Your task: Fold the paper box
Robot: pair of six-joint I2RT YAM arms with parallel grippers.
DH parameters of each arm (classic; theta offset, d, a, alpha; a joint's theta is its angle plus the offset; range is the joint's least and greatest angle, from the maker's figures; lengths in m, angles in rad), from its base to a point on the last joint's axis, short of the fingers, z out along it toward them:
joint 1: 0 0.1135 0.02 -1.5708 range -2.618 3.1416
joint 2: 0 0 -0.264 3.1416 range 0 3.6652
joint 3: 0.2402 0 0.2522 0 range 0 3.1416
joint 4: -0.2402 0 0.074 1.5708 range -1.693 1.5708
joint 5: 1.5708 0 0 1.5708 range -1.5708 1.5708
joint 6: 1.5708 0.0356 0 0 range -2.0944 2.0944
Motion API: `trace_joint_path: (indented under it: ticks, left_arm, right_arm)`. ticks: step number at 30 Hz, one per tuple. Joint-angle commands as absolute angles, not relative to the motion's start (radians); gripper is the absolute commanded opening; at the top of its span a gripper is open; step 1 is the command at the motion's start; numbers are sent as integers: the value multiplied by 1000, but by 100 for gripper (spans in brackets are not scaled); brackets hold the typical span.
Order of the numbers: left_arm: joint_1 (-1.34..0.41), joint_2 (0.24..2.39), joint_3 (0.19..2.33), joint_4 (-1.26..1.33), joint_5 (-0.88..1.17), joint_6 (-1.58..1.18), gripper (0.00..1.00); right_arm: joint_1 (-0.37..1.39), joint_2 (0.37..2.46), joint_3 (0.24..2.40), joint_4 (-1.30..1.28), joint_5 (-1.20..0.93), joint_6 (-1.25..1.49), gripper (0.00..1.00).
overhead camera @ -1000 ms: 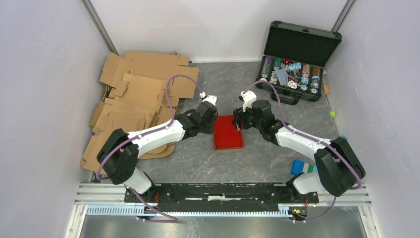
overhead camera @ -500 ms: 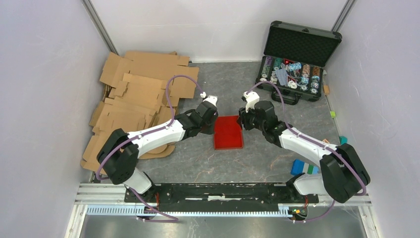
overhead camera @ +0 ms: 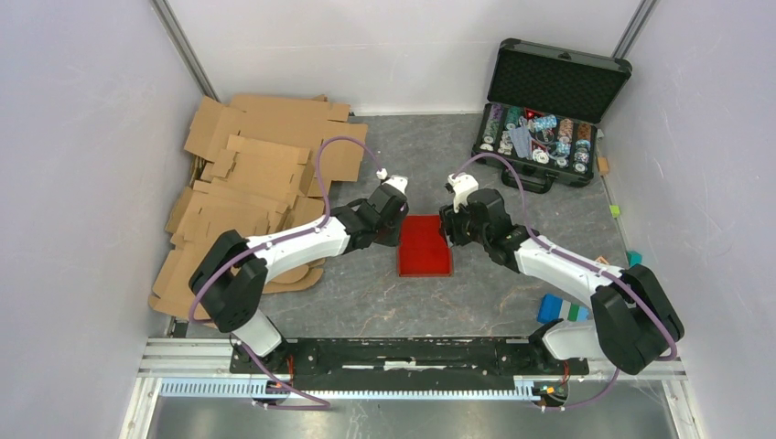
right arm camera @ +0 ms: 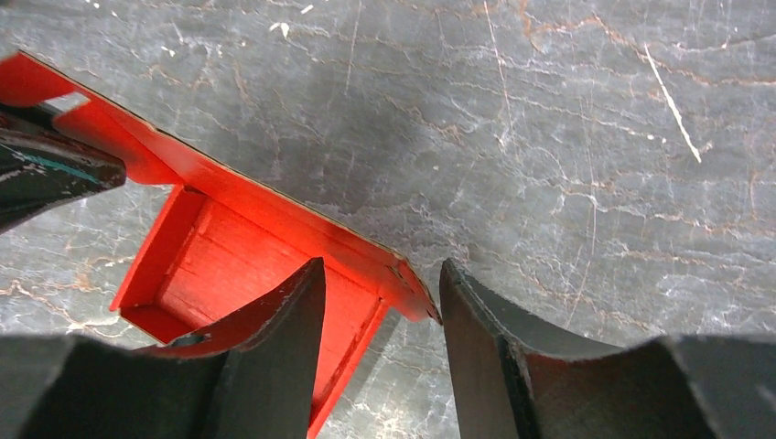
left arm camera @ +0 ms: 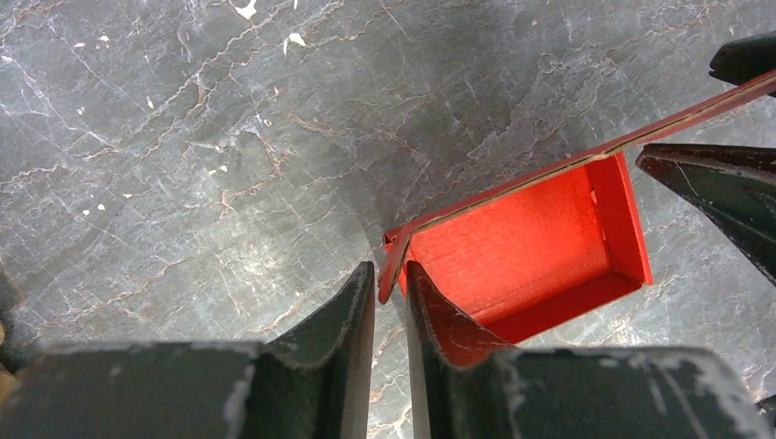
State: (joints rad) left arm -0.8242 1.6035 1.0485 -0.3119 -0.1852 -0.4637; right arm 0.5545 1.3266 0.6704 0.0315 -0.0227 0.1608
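Paper box (overhead camera: pixel 425 247) sits mid worktop (overhead camera: pixel 412 146), red, shallow, open side up. My L gripper (left arm camera: pixel 389 274) is at its 11 o'clock corner. Fingers are only a slit apart, end of the wall standing btwn them w/ a gap on one side, so not clamped. My R gripper (right arm camera: pixel 382 270) is at the 1 o'clock corner, fingers well spread, straddling the wall: one finger inside the box, one outside, no squeeze. Far wall runs from one gripper to the other. Brown cardboard sheets (overhead camera: pixel 256 174) at 10 o'clock of the worktop, open chip case (overhead camera: pixel 549 110) at 1 o'clock.
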Motion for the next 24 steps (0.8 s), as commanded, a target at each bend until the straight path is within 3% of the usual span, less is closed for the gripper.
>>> trace_joint_path:
  ticks: [1,6,14,24]
  left_arm:
    - [-821,1620,1099,-329,-226,-410,29]
    - [-819,1599,1093,-334,-262,-391,40]
    - [-816,1598,1106,-299,-168,-321,43]
    - [-822,1627,1131,-301,-119,-352,16]
  right_arm:
    - [560,1301,700,2,34,137,56]
    - [559,1287,692,-22,47,132,68]
    - [560,1264,683,-10,47,133,50]
    - [562,1269,697,-8,11,156,24]
